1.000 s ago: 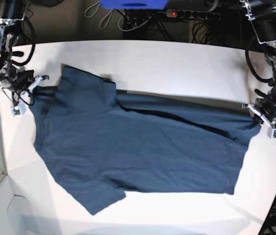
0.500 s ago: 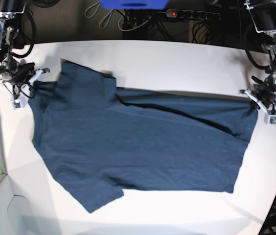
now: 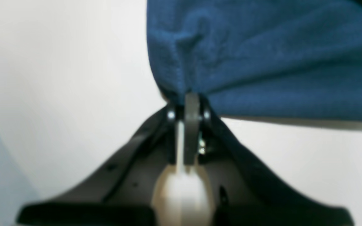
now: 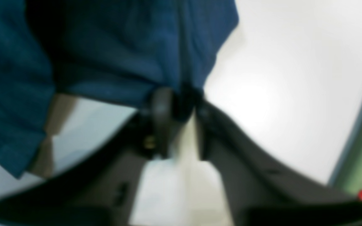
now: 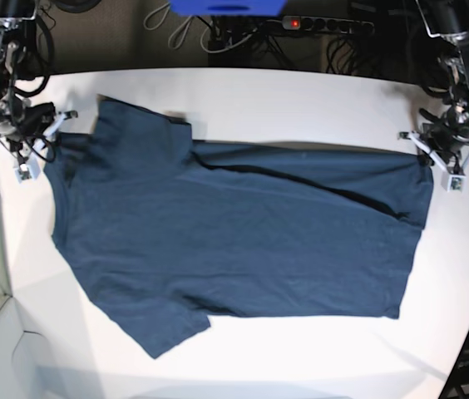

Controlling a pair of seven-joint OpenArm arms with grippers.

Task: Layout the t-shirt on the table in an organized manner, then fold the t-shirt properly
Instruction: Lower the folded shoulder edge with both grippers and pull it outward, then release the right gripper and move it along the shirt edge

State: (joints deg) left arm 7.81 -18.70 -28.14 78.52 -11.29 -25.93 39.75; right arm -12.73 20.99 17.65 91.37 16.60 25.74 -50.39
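Mostly flat: t-shirt (image 5: 234,241) spread across white counter (image 5: 301,100), hem end by left claw (image 5: 438,162), collar end by right claw (image 5: 39,145). Left claw clamped on shirt corner. Right claw at shirt edge w/ cloth between jaws; can't tell if gripping.

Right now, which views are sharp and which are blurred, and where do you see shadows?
Base view: sharp; the t-shirt casts a thin shadow on the table along its far edge. Left wrist view: soft focus, the left gripper and the cloth are fuzzy. Right wrist view: more blurred, as if smeared; a shadow lies under the hanging cloth beside the right gripper.
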